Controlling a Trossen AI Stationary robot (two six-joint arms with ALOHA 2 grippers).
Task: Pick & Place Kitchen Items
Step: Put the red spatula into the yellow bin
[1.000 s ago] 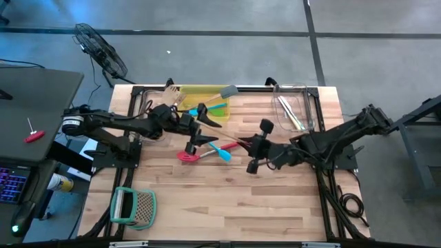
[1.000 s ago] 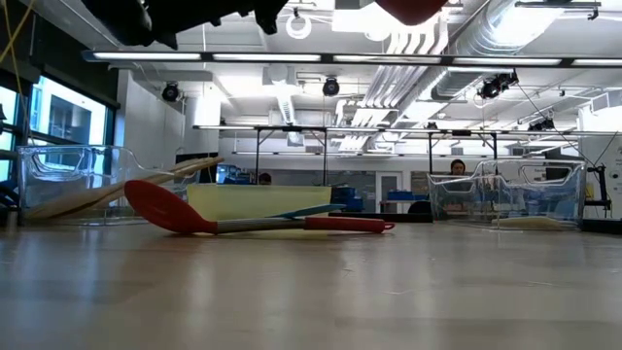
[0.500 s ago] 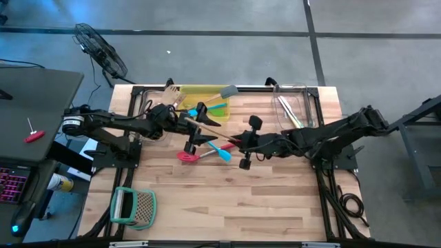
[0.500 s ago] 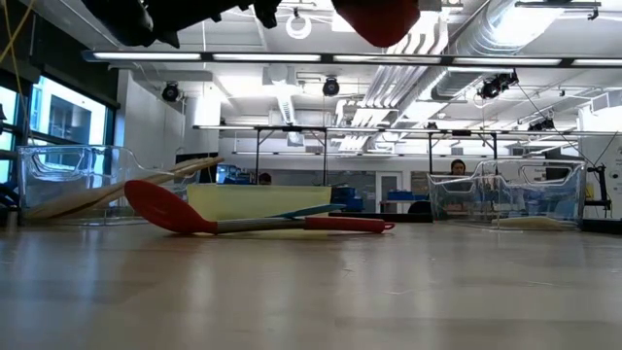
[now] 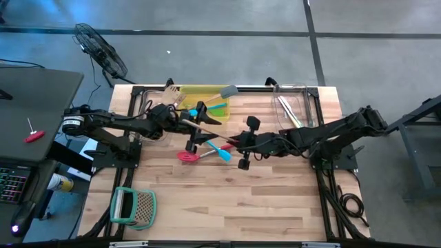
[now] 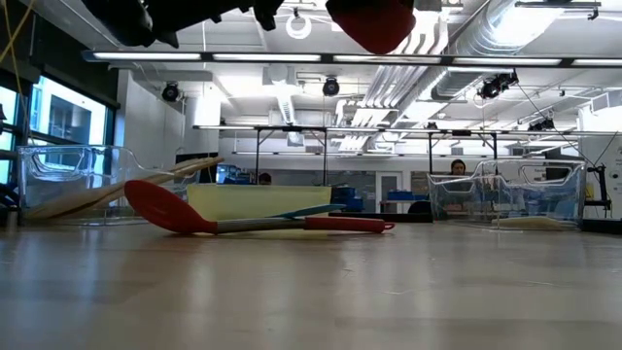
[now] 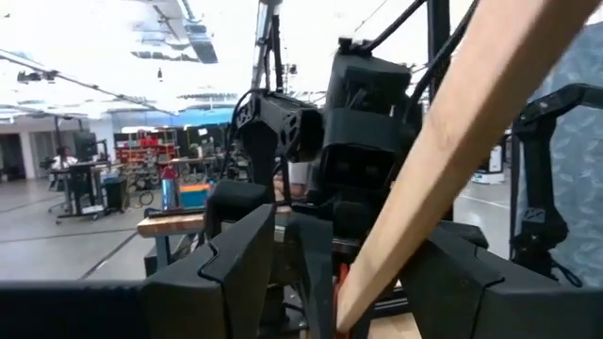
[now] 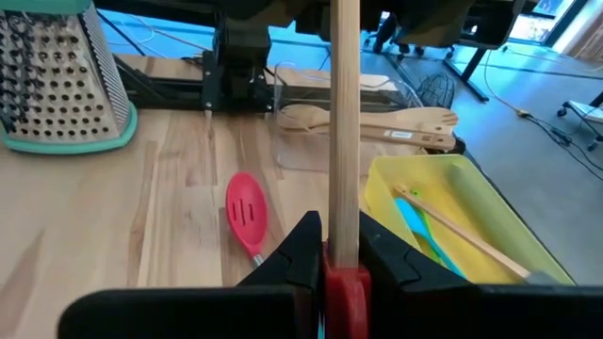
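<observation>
Right claw, high view: mid-tabletop, clamped on a spatula. Its wooden handle runs from that claw straight toward the left claw, reaching it. A red spoon lies flat just beside both claws. The yellow bin sits at the far edge.

Low view: the spatula's red head hangs well above the tabletop. The red spoon lies in front of the yellow bin.

Left wrist view: left fingers stand apart, with the handle slanting through the gap. No grip is evident.

Right wrist view: right fingers are pinched on the handle where wood meets red.

Judgement: only the right arm carries the spatula. Because the handle's long axis passes between the left jaws, a handover needs only the left claw to close.
</observation>
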